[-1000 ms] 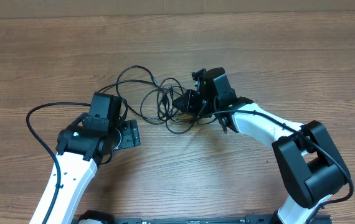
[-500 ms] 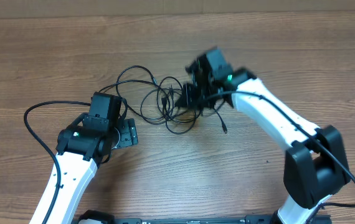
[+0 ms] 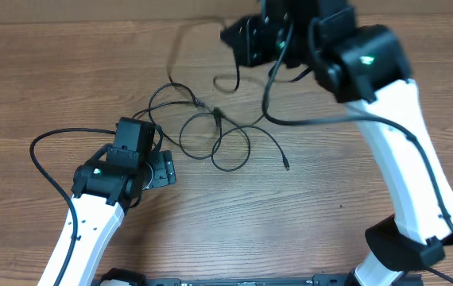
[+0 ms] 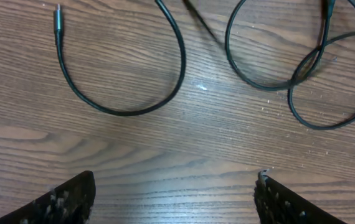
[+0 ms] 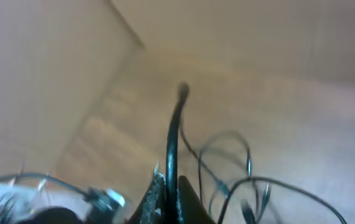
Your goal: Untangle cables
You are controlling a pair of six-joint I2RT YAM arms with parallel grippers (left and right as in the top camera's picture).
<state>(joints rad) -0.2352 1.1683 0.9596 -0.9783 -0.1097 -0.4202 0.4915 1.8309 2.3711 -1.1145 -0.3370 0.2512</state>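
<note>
Overhead, your right gripper [image 3: 245, 41] hangs high over the far side of the table [image 3: 67, 71], blurred. In the right wrist view its jaws are pinched on one of the cables [image 5: 172, 137] — the cord runs up from between them. The rest lie in loose loops on the table, near your left gripper [image 3: 161, 169] — its jaws stand wide, holding nothing.

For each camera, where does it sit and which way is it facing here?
Overhead: above the table, facing down; left arm, right arm, cables.
Left wrist: low, facing down at cable loops; left gripper open at bottom edge.
Right wrist: tilted, blurred; right gripper pinching one cable.
Overhead and left wrist share the loops on the table.
</note>
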